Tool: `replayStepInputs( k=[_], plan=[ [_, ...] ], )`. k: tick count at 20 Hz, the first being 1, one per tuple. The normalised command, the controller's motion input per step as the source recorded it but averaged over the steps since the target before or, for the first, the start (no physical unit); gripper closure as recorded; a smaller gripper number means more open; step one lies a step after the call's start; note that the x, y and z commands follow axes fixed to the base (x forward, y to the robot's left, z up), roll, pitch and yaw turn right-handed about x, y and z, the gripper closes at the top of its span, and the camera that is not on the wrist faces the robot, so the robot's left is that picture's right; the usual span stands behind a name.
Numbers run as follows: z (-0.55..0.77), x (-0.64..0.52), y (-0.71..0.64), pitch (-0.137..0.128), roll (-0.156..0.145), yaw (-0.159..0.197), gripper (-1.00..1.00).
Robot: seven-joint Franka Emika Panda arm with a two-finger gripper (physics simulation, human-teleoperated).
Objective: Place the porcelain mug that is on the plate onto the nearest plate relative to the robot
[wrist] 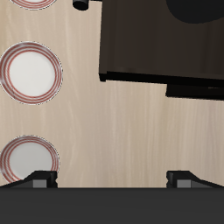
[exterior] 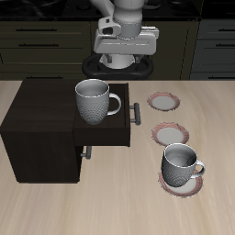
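The porcelain mug [exterior: 182, 166] stands upright on a plate [exterior: 181, 183] near the worktop's front edge. It is pale grey-white with a finely dimpled outside, a dark grey inside and a loop handle. The saucer under it is round with a reddish-brown ringed rim, showing just past the mug's base. The nearest plate relative to the robot [exterior: 166, 100] [wrist: 29, 157] lies flat and bare farther back, white-centred with the same reddish-brown rim.

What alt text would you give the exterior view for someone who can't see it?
A porcelain mug sits on the plate nearest the table's front edge, with two bare plates farther back. A second mug stands on a dark cabinet's open drawer, and the tool hangs at the back.
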Motion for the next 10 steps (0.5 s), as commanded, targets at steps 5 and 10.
replayStepInputs(
  k=[5, 10],
  plan=[
    [-0.02, -0.06, 0.49, 0.006, 0.072, -0.004, -1.0],
    [-0.03, 0.01, 0.62, 0.005, 0.043, -0.024, -1.0]
  ],
)
